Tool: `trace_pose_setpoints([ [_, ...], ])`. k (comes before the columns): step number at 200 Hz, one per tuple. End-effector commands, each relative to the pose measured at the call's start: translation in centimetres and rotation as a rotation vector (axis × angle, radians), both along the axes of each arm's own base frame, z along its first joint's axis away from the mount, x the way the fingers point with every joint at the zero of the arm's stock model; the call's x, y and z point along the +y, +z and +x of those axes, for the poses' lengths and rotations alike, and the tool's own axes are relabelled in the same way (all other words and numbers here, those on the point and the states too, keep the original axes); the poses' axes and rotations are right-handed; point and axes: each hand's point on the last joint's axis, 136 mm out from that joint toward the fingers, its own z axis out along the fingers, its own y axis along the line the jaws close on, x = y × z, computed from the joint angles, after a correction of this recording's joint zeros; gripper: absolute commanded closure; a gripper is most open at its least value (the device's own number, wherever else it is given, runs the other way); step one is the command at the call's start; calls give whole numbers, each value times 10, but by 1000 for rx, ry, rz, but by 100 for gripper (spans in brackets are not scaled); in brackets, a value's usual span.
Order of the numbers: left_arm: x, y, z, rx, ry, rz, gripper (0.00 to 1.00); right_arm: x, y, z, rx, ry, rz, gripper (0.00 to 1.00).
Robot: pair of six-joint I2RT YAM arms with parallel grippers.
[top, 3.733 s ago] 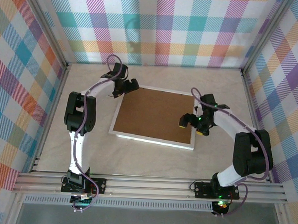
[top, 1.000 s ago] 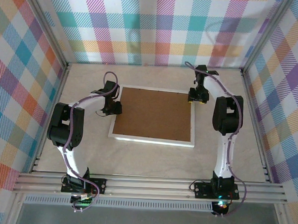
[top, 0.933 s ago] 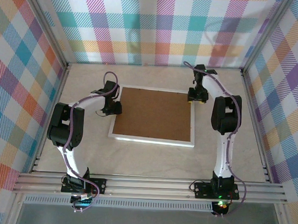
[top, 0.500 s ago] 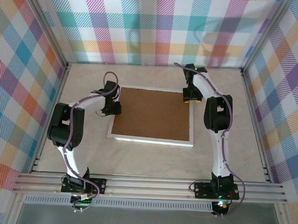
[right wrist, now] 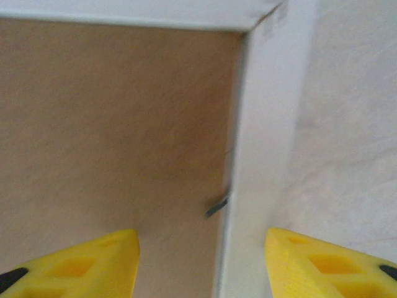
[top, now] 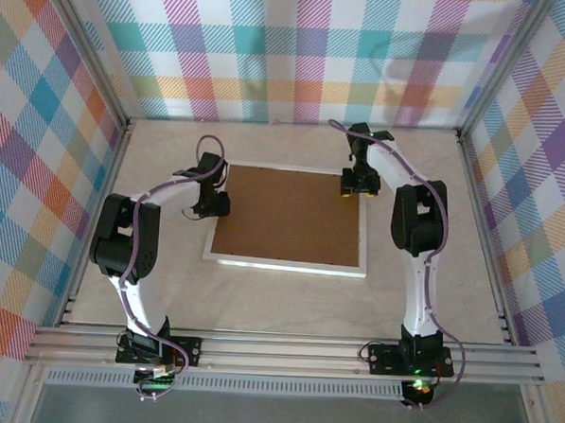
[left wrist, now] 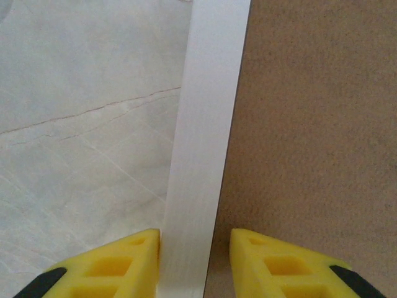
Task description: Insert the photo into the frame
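The frame [top: 284, 266] lies on a marbled table [top: 259, 300] between plaid walls [top: 300, 51]; left fingers [left wrist: 118, 264], right fingers [right wrist: 80, 261] open astride it.

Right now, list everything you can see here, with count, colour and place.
frame: one, white, flat mid-table, back up.
backing board: one, brown, inside the frame.
tab: one, grey, frame's right inner edge, blurred.
table: one, pale marbled, under everything.
walls: three, pastel plaid, around the table.
rails: several, silver, near edge.
arms: two, white and black, flanking the frame.
left gripper: one, yellow fingers, open astride the frame's left rim.
right gripper: one, yellow fingers, open astride the right rim, far corner.
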Motion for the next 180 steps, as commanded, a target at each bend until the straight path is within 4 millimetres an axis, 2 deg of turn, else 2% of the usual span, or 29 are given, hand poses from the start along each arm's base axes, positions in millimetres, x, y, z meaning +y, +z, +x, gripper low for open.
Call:
trace_pose_setpoints([
  [1, -13, -7, -10, 47, -26, -39, 66, 3, 54, -4, -100, -6, 68, 42],
  [24, -11, -3, -8, 35, -21, -43, 66, -23, 71, -15, -137, -44, 34, 40],
  [46, -13, -2, -8, 31, -21, -51, 66, -36, 74, -35, -144, -66, 5, 40],
  [97, -13, -2, -10, 38, -24, -51, 66, -44, 43, -101, -75, -96, 35, 41],
  [122, -14, -1, -9, 47, -27, -55, 66, -48, 32, -124, -11, -85, 29, 44],
  [155, -15, 1, -9, 41, -25, -63, 66, -53, 17, -140, 33, -97, 13, 43],
  [180, -16, 2, -9, 43, -24, -67, 66, -47, 5, -144, 62, -101, 31, 43],
])
